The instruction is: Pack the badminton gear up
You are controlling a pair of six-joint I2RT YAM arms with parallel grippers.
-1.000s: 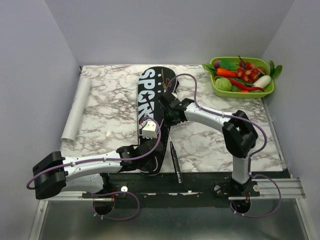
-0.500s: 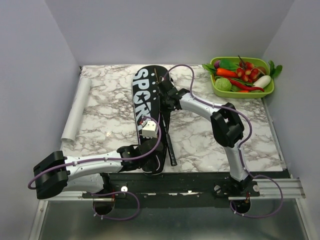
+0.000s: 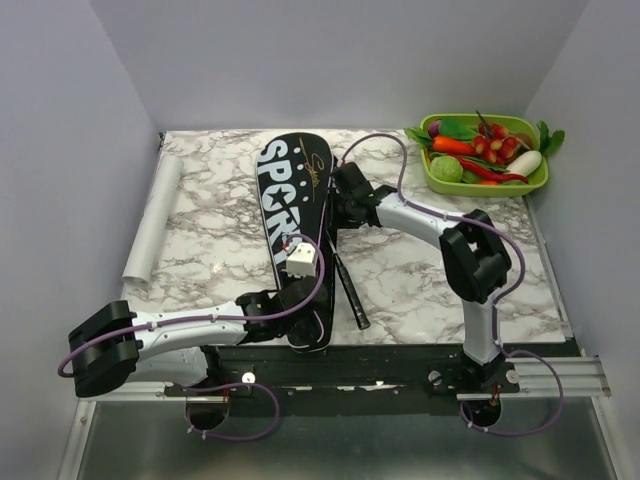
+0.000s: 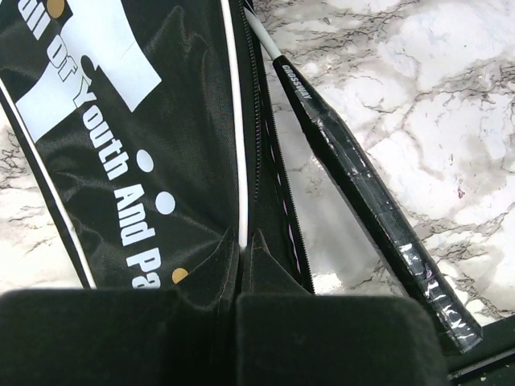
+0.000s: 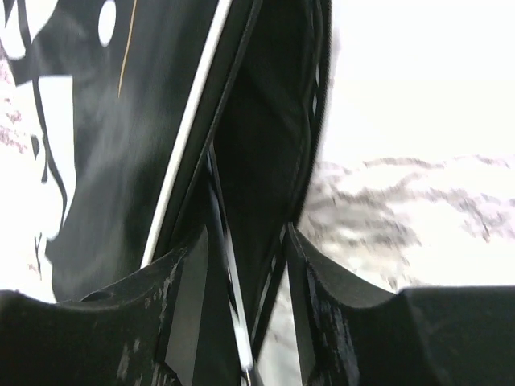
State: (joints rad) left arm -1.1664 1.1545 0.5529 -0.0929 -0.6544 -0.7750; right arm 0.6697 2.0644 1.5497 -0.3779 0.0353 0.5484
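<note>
Grip at near edge: my left tool is clamped tight, pinching a fold of black fabric at the narrow near end of the cover, right beside the zip.
Cover: it lies flat on the tabletop, narrow end toward the arm bases and wide rounded end far, leaning a little to the left. I read white "SPORT" lettering on the wide part.
Racket: one racket shows its black handle bare on the marble, just right of the cover's near half, with the butt close to the tabletop's near edge. Its thin shaft runs up to the cover's open right edge, and I lose sight of it there.
Right arm: it reaches in from the right, and my right tool sits at the cover's right edge, up by the wide part.
Right tool state: the fingers stand moderately apart and clamp nothing. The cover's open edge and a thin pale shaft pass between them. The wrist view is blurred, so I cannot tell whether either finger touches them.
Left side: a white roll lies along the tabletop's left edge, well apart from the cover.
Far right corner: a green tray holds toy vegetables, well apart from the gear.
</note>
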